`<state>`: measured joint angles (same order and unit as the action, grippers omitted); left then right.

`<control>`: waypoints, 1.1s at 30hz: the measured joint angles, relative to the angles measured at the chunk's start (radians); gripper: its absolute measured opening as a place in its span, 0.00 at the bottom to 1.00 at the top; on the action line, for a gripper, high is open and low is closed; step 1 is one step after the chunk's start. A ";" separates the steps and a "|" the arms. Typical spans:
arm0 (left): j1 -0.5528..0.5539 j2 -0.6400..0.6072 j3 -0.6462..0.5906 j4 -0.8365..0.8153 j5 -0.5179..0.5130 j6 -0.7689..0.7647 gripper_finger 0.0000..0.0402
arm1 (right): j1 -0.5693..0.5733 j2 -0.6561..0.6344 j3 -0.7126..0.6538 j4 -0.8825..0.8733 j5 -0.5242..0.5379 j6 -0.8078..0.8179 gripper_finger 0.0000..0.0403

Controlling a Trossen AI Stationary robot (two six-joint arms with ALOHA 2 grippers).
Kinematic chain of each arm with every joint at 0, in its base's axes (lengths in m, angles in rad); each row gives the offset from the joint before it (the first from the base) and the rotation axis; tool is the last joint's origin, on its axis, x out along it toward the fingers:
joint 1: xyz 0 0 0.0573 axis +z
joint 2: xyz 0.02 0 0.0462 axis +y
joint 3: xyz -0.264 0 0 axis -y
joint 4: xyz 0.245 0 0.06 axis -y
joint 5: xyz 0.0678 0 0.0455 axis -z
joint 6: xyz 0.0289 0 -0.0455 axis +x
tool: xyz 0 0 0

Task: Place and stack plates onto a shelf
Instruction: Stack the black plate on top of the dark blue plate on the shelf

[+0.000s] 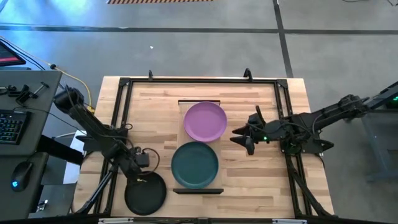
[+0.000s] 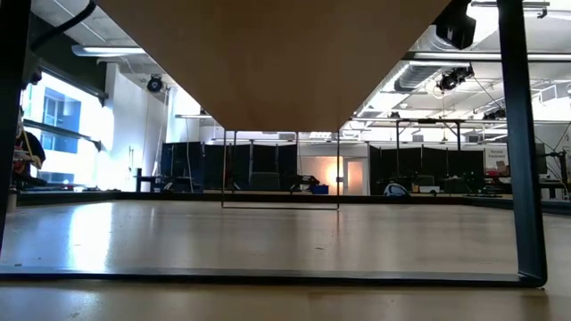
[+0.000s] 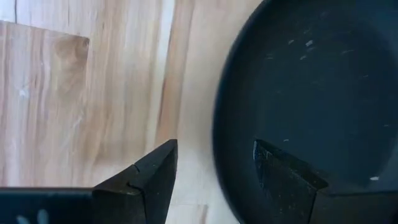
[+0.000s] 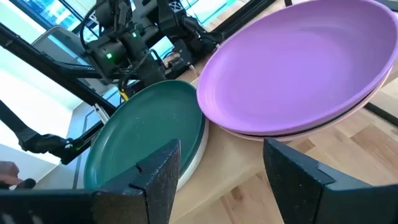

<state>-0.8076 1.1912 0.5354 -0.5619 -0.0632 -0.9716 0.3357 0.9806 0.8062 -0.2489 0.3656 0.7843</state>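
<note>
On the shelf (image 1: 199, 102) the purple plate (image 1: 205, 121) lies toward the far end and the dark teal plate (image 1: 195, 165) toward the near end. The right wrist view shows the purple plate (image 4: 292, 62) resting on a pink plate (image 4: 348, 113) and the teal plate (image 4: 146, 134) on a white one (image 4: 198, 152). The black plate (image 1: 147, 194) lies flat on the table's near left. My left gripper (image 1: 142, 178) hovers open at its far rim (image 3: 224, 124), one finger outside (image 3: 155, 177) and one over the inside (image 3: 286, 177). My right gripper (image 1: 241, 137) is open, right of the purple plate.
A black metal frame (image 1: 124, 106) runs around the slatted tabletop. In the low view the shelf's underside (image 2: 277, 53), frame legs and the room beyond show. A keyboard and mouse (image 1: 9, 124) sit on a desk to the left, off the table.
</note>
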 joint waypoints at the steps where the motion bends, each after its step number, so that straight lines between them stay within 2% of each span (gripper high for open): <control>1: 0.002 0.014 0.000 0.000 0.000 0.008 0.50 | 0.004 0.000 0.000 0.000 0.006 0.000 0.52; 6: 0.021 0.094 0.000 0.024 -0.016 0.010 0.50 | 0.027 0.000 0.000 0.005 0.043 0.000 0.52; 9: 0.030 0.134 0.000 0.089 0.024 0.025 0.47 | 0.033 0.000 0.000 0.007 0.046 -0.004 0.52; 12: 0.031 0.161 0.003 0.099 0.034 0.019 0.33 | 0.033 0.000 0.000 0.006 0.047 -0.007 0.52; 15: 0.038 0.162 0.006 0.116 0.058 -0.037 0.10 | 0.033 0.000 0.000 0.007 0.050 -0.007 0.52; 17: 0.037 0.142 0.006 0.135 0.075 -0.068 0.04 | 0.033 0.000 0.000 0.005 0.053 -0.007 0.52; 22: 0.042 -0.002 0.027 0.056 0.109 -0.128 0.01 | 0.033 0.000 0.000 0.000 0.050 -0.007 0.52; 28: 0.039 -0.264 0.166 -0.031 0.231 -0.203 0.01 | 0.033 0.000 0.000 -0.019 0.046 -0.013 0.52; 30: 0.043 -0.334 0.239 -0.054 0.207 -0.250 0.01 | 0.033 0.000 0.000 -0.021 0.045 -0.026 0.52; 33: 0.063 -0.392 0.385 -0.147 0.062 -0.286 0.00 | 0.033 0.000 0.000 -0.028 0.045 -0.029 0.52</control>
<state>-0.7450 0.7995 0.9200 -0.7086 -0.0011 -1.2579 0.3687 0.9802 0.8062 -0.2767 0.4110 0.7554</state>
